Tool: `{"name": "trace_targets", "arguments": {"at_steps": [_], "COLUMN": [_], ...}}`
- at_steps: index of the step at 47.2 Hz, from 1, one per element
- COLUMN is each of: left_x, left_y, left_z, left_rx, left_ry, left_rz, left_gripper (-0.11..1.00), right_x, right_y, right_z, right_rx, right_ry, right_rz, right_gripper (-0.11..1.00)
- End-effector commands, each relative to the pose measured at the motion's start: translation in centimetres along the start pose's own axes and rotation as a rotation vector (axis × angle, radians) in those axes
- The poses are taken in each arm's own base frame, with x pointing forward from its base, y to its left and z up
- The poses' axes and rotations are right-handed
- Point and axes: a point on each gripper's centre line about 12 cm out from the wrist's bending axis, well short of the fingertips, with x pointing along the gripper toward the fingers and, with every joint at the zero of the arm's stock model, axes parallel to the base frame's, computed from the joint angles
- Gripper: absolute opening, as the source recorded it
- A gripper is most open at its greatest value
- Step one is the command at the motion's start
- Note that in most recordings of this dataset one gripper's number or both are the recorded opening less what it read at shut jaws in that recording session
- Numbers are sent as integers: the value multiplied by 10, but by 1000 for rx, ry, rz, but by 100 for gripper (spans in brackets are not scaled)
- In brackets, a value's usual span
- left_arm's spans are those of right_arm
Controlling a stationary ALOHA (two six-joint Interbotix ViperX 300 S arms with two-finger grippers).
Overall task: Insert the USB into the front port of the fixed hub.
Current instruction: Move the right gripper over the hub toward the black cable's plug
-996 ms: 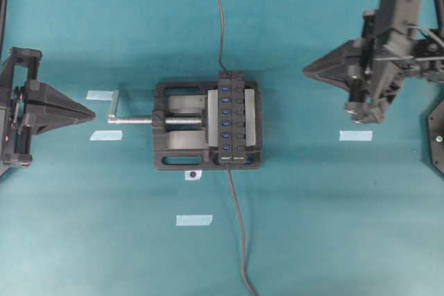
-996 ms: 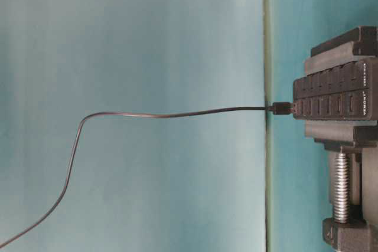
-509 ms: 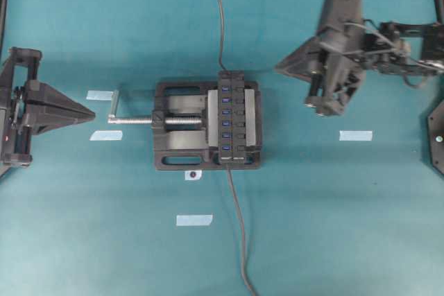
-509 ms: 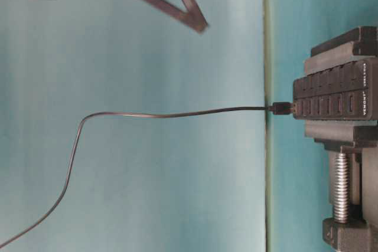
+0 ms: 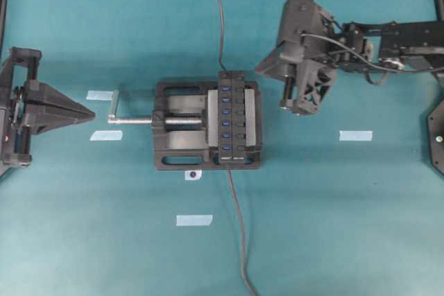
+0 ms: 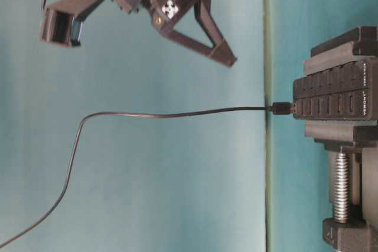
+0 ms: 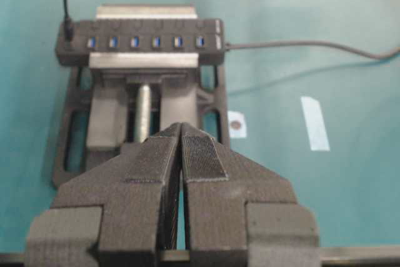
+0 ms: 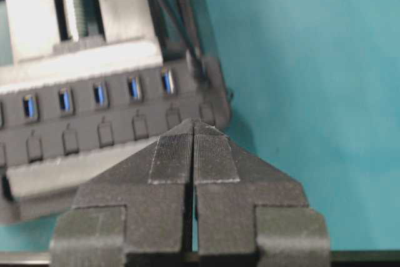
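Note:
The fixed hub (image 5: 232, 117) lies clamped in a black vise, its blue sockets facing up. The USB (image 5: 223, 74) stands at the hub's far end, at the end of the socket row, and its cable (image 5: 218, 12) runs off the top edge. It also shows as the USB (image 6: 280, 108), (image 7: 69, 29), (image 8: 197, 67). My right gripper (image 5: 258, 71) is shut and empty; it hovers above table height, just right of that end of the hub (image 8: 94, 117). My left gripper (image 5: 92, 112) rests far left, shut and empty, pointing at the vise.
The vise (image 5: 180, 126) has a silver screw and handle (image 5: 114, 105) sticking out to the left. The hub's own lead (image 5: 239, 240) runs toward the near edge. Pale tape marks (image 5: 194, 220), (image 5: 356, 135), (image 5: 99, 95) and a small dotted sticker (image 5: 192, 175) lie on the teal table.
The right arm has swung left from the table's right side toward the hub's far end, its gripper staying shut. The left arm, hub and cables have not moved.

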Motion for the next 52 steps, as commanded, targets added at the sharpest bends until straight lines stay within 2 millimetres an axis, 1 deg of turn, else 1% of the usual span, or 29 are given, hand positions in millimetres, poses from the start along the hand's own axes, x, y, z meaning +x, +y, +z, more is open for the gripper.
{"name": "trace_targets", "arguments": {"at_steps": [1, 8, 26, 31, 38, 42, 45, 48, 52], "left_x": [-1, -1, -1, -1, -1, -1, -1, -1, -1], "left_y": [0, 0, 0, 0, 0, -1, 0, 0, 0], "left_z": [10, 10, 9, 9, 9, 8, 7, 7, 7], "left_rx": [0, 0, 1, 2, 2, 1, 1, 1, 1], "left_ry": [-26, -28, -25, -25, -25, -25, -23, -23, -25], "left_rz": [-2, -2, -1, -1, -1, -3, -1, -1, -2], "left_gripper": [0, 0, 0, 0, 0, 0, 0, 0, 0], "right_x": [-1, 5, 17, 22, 23, 23, 23, 23, 24], "right_y": [-1, -1, -1, -1, -1, -1, -1, -1, -1], "right_z": [15, 16, 13, 14, 18, 22, 23, 22, 21], "right_rx": [-24, -28, -19, -22, -28, -29, -29, -29, -26], "right_ry": [-34, -27, -8, -2, -11, -18, -18, -12, -6], "right_rz": [-3, -3, -1, 0, -1, -1, -1, -1, 0], "right_gripper": [-7, -7, -6, -5, -2, 2, 9, 20, 41]}}
